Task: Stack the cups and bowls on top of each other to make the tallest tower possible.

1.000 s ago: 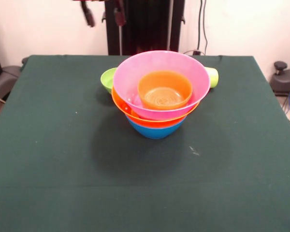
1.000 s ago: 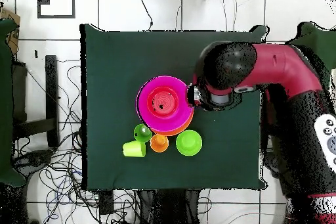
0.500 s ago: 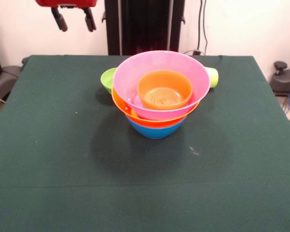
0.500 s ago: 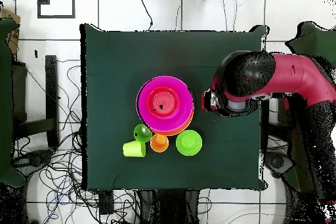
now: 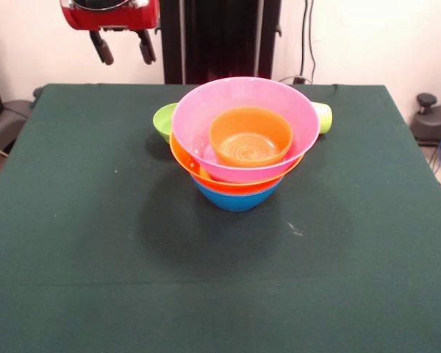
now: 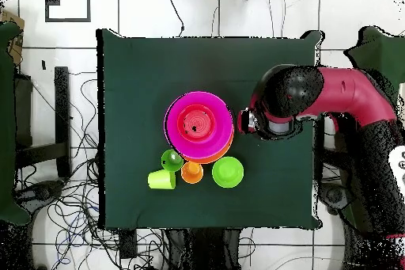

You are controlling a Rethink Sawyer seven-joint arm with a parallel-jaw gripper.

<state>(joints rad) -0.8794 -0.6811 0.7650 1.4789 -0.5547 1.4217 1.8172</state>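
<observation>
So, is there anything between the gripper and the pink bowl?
No. In the front view the gripper hangs open beside the pink bowl; only bare green table lies between.

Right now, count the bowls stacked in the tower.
4: blue bowl lowest, yellow-orange bowl on it, pink bowl above, small orange bowl inside the pink. Others may be hidden between.

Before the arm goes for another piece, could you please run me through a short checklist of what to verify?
1. Gripper empty and open: ok, fingers apart, nothing between them.
2. Gripper clear of the tower: ok, it hangs up and off to one side.
3. Tower nested in order: ok, blue bowl lowest, pink bowl above, small orange bowl inside it.
4. Tower level: cannot tell; the pink bowl seems slightly tilted.
5. Loose pieces reachable: ok, green bowl, orange cup and lime cup sit beside the tower.
</observation>
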